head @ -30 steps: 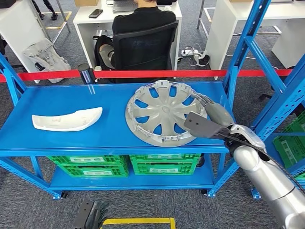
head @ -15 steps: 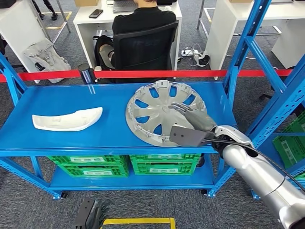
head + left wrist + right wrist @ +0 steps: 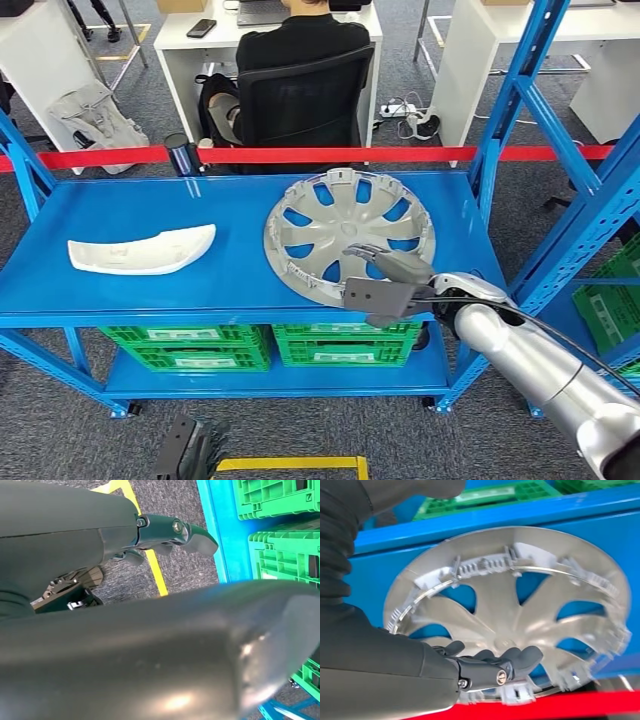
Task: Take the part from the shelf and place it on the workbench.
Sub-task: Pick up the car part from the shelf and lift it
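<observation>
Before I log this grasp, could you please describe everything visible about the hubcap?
The hubcap is a silver-grey, plastic-looking disc with curved spokes, open gaps and clip tabs around its rim. It lies inner side up on the right half of the blue shelf. The right hand is over its near edge; whether it touches is unclear.

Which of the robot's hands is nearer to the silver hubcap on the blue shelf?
The right. The right hand reaches over the near rim of the hubcap, while the left hand hangs low by the floor, below the shelf and off to the left.
</observation>
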